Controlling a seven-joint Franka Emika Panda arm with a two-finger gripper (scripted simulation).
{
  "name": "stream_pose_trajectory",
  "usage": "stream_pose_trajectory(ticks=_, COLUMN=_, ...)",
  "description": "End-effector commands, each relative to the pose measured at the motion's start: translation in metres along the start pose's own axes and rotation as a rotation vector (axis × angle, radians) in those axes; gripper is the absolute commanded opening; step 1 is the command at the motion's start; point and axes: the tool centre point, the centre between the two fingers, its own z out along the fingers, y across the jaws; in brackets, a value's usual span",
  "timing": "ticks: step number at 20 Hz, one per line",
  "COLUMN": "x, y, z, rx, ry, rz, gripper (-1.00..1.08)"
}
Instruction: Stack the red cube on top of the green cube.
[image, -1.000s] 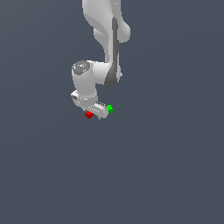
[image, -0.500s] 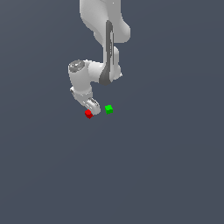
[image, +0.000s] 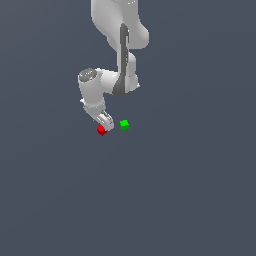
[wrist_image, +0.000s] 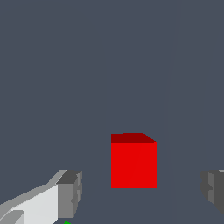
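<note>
The red cube (image: 101, 130) lies on the dark grey floor, and the green cube (image: 124, 125) lies a short way to the exterior view's right of it. My white gripper (image: 104, 123) hangs just above the red cube. In the wrist view the red cube (wrist_image: 133, 162) sits between my two open fingers (wrist_image: 70, 194), with a gap on each side and nothing held. A sliver of the green cube (wrist_image: 66, 222) shows at the edge of the wrist view.
The white arm (image: 120, 55) rises behind the cubes. The flat dark grey floor (image: 175, 190) stretches all around.
My gripper has moved toward the exterior view's left, away from the green cube, and now stands over the red cube. Neither cube has moved.
</note>
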Motion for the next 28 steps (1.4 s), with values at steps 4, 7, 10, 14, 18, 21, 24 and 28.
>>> stream_pose_trajectory(ticks=4, x=0.0, y=0.0, z=0.002, rx=0.0, ry=0.0, rz=0.0, gripper=1.0)
stream_pose_trajectory(ticks=7, x=0.0, y=0.0, z=0.009, rx=0.0, ry=0.0, rz=0.0, gripper=1.0)
stream_pose_trajectory(ticks=10, x=0.0, y=0.0, z=0.02, rx=0.0, ry=0.0, rz=-0.001, gripper=1.0)
stream_pose_trajectory(ticks=14, x=-0.001, y=0.0, z=0.037, rx=0.0, ry=0.0, rz=-0.002, gripper=1.0)
stream_pose_trajectory(ticks=18, x=-0.001, y=0.0, z=0.047, rx=0.0, ry=0.0, rz=-0.002, gripper=1.0)
stream_pose_trajectory(ticks=21, x=0.0, y=-0.001, z=0.049, rx=0.0, ry=0.0, rz=-0.002, gripper=1.0)
stream_pose_trajectory(ticks=24, x=0.0, y=-0.001, z=0.049, rx=0.0, ry=0.0, rz=-0.002, gripper=-1.0)
stream_pose_trajectory(ticks=28, x=0.0, y=-0.001, z=0.049, rx=0.0, ry=0.0, rz=-0.002, gripper=-1.0)
